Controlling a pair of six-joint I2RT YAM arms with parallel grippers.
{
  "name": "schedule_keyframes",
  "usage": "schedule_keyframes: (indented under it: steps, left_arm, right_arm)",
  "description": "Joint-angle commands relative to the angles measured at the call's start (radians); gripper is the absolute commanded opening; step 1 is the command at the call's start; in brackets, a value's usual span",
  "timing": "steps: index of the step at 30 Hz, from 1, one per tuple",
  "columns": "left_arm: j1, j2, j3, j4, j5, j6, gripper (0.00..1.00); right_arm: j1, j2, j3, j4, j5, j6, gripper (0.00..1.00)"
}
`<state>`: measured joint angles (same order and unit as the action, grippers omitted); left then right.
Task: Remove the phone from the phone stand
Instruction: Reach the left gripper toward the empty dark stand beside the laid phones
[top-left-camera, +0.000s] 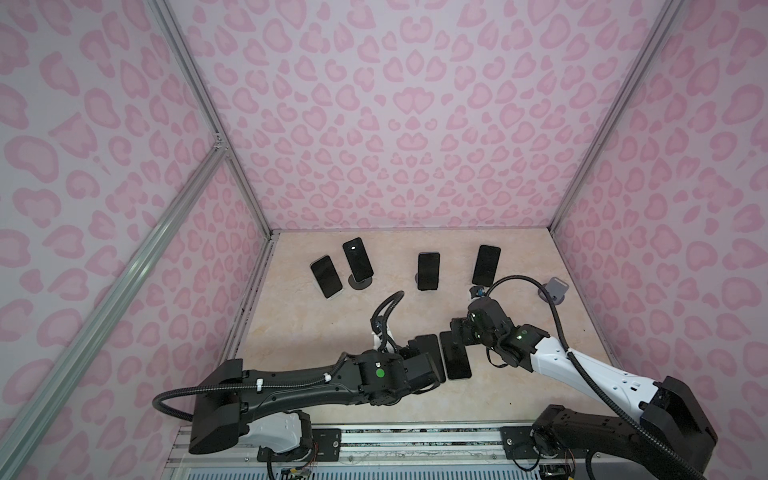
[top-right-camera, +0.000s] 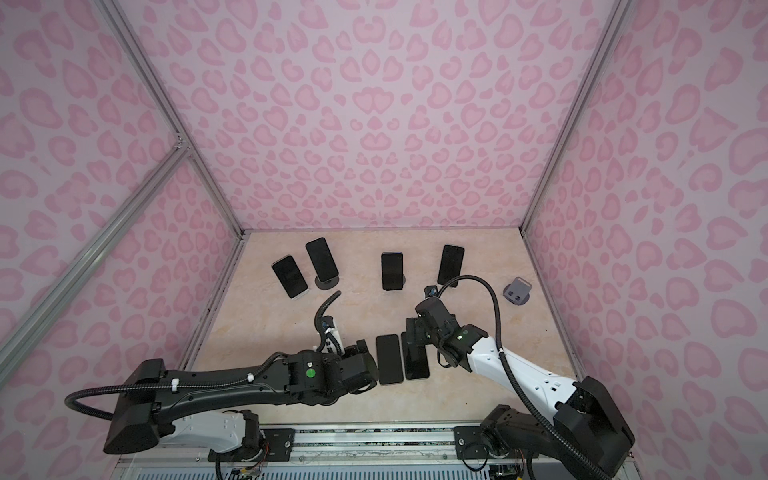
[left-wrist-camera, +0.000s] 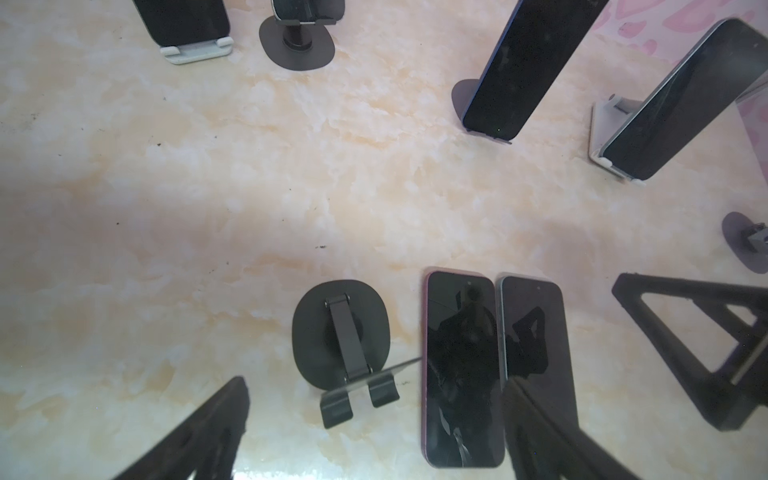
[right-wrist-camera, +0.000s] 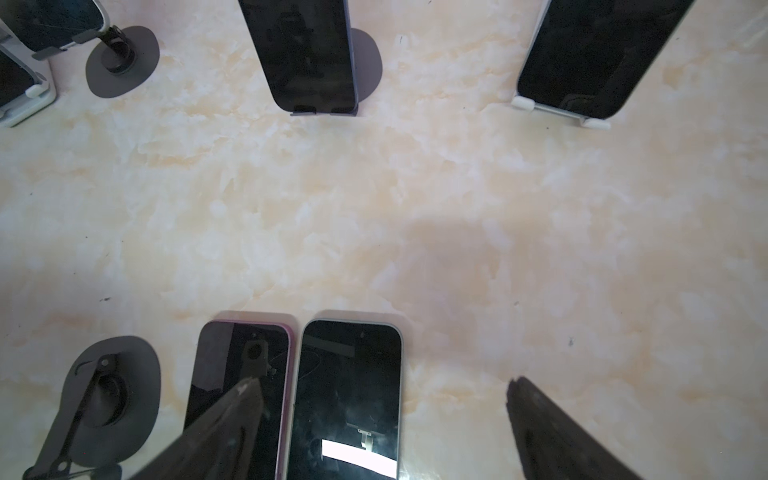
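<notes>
- Two flat phones (top-right-camera: 390, 359) lie near front; four propped phones (top-left-camera: 428, 271) lean on rear stands (top-left-camera: 360, 284).
- Left gripper (left-wrist-camera: 374, 386), right gripper (right-wrist-camera: 380, 382): spread wide, empty.
- We judge phones rigid, slick, breakable; pinch long edges.

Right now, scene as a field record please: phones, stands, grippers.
phones on stands: four, in a row at the back
phones lying flat: two, side by side, screens up: pink-edged phone, pale-edged phone
empty stands: dark stand beside the pink-edged phone; grey stand right of the row
left gripper: open, holding nothing, over the dark stand
right gripper: open, holding nothing, over the flat phones
</notes>
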<state>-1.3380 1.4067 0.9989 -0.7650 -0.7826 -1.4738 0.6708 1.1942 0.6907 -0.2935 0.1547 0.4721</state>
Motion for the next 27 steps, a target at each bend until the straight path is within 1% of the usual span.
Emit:
schedule_keyframes:
  steps: [1,7,12,15,19,22,27]
  left_arm:
    - [-0.007,0.079,0.037,-0.092,-0.032,-0.091,0.98]
    - [-0.007,0.162,0.064,-0.101,-0.025,-0.106,0.98]
    - [0.002,0.249,0.099,-0.089,-0.013,-0.068,0.97]
    - [0.005,0.264,0.089,-0.081,-0.030,-0.080,0.97]
    - [0.023,0.290,0.084,-0.061,-0.025,-0.069,0.96]
    - [0.036,0.315,0.081,-0.025,-0.014,-0.041,1.00]
    - [0.062,0.311,0.051,0.023,-0.027,-0.015,0.99]
  right_arm:
    - [-0.003,-0.005,-0.011,0.030,-0.013,-0.022,0.95]
    - [-0.006,-0.029,-0.039,0.057,-0.032,-0.021,0.95]
    - [-0.010,-0.046,-0.066,0.080,-0.039,-0.017,0.95]
    - [-0.014,-0.050,-0.075,0.086,-0.046,-0.020,0.95]
    - [-0.025,-0.051,-0.087,0.094,-0.060,-0.021,0.95]
    - [-0.031,-0.051,-0.098,0.101,-0.068,-0.021,0.95]
    - [-0.039,-0.056,-0.111,0.113,-0.084,-0.020,0.95]
